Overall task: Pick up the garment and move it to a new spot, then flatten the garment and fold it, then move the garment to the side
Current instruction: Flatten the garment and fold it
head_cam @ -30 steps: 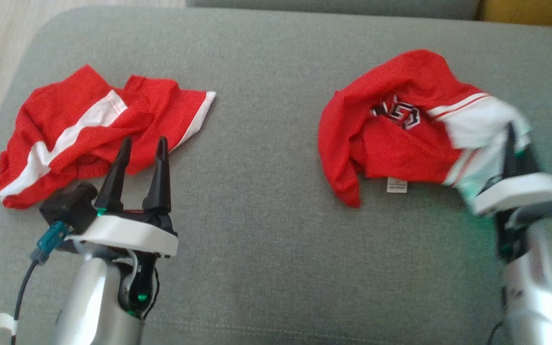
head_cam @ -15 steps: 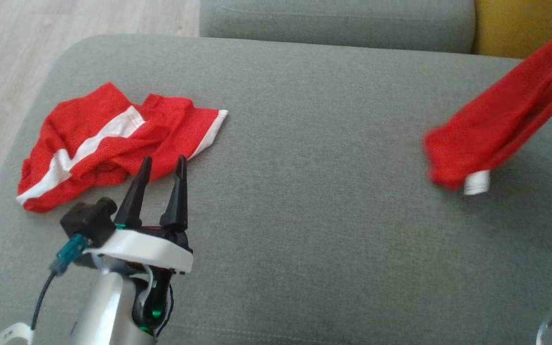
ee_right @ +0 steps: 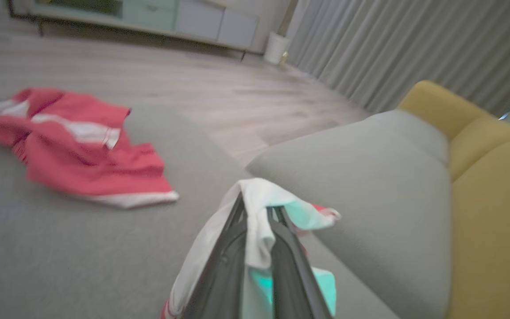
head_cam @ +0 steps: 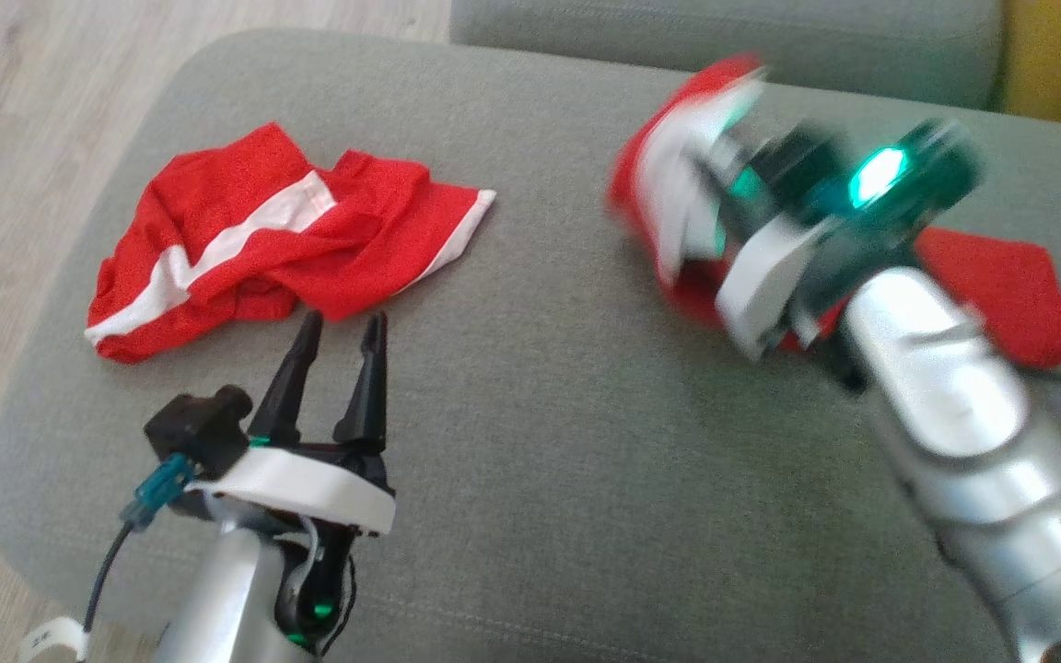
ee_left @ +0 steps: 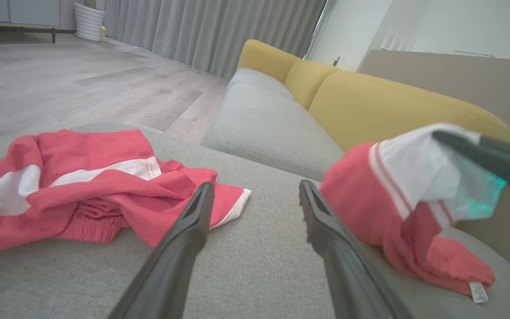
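Red cloth with white trim, the garment (ee_left: 361, 199) hangs from the right gripper (ee_right: 258, 212), whose fingers are pressed together on a white edge. Its red tail rests on the grey cushion (head_cam: 530, 442), far right. Probably light, limp and quick to crease, it is best taken at a hem or corner. Long axis: raised white end toward the robot's left, tail rightward. Left gripper (head_cam: 343, 322) is spread and empty, near the red shorts (head_cam: 245, 239).

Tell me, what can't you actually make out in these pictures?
Held garment shape: head view, motion blur and the right arm cover it.
Its label text: left wrist view, too small.
Cloth inside the right gripper: right wrist view, white fabric drapes over the fingers.
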`<state>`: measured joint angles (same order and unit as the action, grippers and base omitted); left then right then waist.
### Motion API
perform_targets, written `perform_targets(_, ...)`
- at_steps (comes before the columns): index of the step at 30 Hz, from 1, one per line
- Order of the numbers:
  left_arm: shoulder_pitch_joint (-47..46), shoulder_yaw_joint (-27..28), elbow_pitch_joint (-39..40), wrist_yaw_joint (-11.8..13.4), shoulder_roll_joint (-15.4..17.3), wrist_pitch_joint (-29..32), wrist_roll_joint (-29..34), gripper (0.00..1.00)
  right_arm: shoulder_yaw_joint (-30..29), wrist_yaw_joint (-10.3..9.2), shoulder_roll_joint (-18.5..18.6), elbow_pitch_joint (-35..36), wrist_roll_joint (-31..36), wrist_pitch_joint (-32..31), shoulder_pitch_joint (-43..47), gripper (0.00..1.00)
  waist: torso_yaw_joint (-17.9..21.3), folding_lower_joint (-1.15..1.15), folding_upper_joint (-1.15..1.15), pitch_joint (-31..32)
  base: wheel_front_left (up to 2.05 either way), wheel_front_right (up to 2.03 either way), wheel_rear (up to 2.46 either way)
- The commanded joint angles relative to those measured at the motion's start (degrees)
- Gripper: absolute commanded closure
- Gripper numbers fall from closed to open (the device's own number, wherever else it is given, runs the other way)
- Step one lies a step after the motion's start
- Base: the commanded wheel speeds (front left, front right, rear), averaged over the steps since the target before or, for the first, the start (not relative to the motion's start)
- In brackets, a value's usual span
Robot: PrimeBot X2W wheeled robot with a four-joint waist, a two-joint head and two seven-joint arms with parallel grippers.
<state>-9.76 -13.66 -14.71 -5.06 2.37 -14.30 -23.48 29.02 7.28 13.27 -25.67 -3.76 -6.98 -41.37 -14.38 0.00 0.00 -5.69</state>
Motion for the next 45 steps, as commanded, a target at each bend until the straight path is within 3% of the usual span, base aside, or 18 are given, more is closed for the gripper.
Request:
perform_targets(1,-3.7,0.7,1.8,0.1,0.5,-0.7,-0.7,0.0,6.1,0.21,-0.9,-2.6,-1.8,1.4,-2.1,1.0,-1.6,0.0,0.0,-1.6,0.0,0.0,0.0)
perform_targets(2,-4.1,0.1,1.6,0.2,0.5,-0.7,-0.9,0.0,9.0,0.21,-1.6,-4.8,-3.3,2.2,-2.6,1.0,-2.1,0.0,0.0,-2.0,0.0,0.0,0.0)
perform_targets(3,-4.4,-0.3,1.4,0.2,0.5,-0.7,-1.1,0.0,11.3,0.21,-2.2,-6.9,-4.3,3.4,-3.3,0.06,-2.5,0.0,0.0,-2.4,0.0,0.0,0.0)
perform_targets(4,-4.7,-0.8,1.2,0.2,0.5,-0.7,-1.2,0.0,13.8,0.21,-2.8,-8.9,-5.1,4.1,-4.0,0.0,-2.9,0.0,0.0,-2.6,0.0,0.0,0.0)
perform_targets(9,-5.3,-1.7,0.9,0.5,0.5,-0.7,-1.5,0.0,21.9,0.21,-4.3,-15.7,-9.2,6.1,-6.2,0.0,-3.7,0.0,0.0,-3.1,0.0,0.0,0.0)
perform_targets(13,-5.2,-1.1,0.8,0.9,0.5,-0.7,-1.4,0.0,22.4,0.21,-4.5,-19.4,-12.6,9.1,-8.0,0.0,-2.6,0.0,0.0,-2.7,0.0,0.0,0.0)
perform_targets(18,-4.8,0.2,1.4,1.1,0.5,-0.7,-0.9,0.0,15.7,0.21,-3.2,-22.8,-14.1,13.1,-8.8,0.0,0.3,0.0,0.0,-1.4,0.0,0.0,0.0)
perform_targets(26,-4.3,1.0,2.8,1.0,0.5,-0.7,-0.5,0.0,-0.3,0.21,-1.4,-23.9,-10.6,18.3,-3.1,0.0,5.5,0.0,0.0,0.3,0.0,0.0,0.0)
perform_targets(30,-3.8,1.0,3.4,1.1,0.5,-0.7,-0.7,0.0,-9.8,0.21,-2.1,-21.0,-7.8,19.9,3.0,0.0,7.8,0.0,0.0,1.0,0.0,0.0,0.0)
perform_targets(31,-3.4,0.7,3.7,1.1,0.5,-0.7,-0.8,0.0,-14.0,0.21,-3.0,-18.5,-6.0,20.3,6.8,0.0,8.8,0.0,0.0,1.2,0.0,0.0,0.0)
perform_targets(36,-2.2,0.0,3.8,0.9,0.5,-0.7,-0.6,0.0,-23.5,0.21,-7.1,-9.9,-2.0,20.4,16.9,0.0,11.0,0.0,0.0,1.5,0.0,0.0,0.0)
perform_targets(45,-2.6,-2.1,2.5,-0.5,0.5,-0.7,0.9,0.0,-28.6,0.21,-10.2,4.0,1.5,15.6,26.3,0.0,12.5,0.0,0.0,0.3,0.0,0.0,0.0)
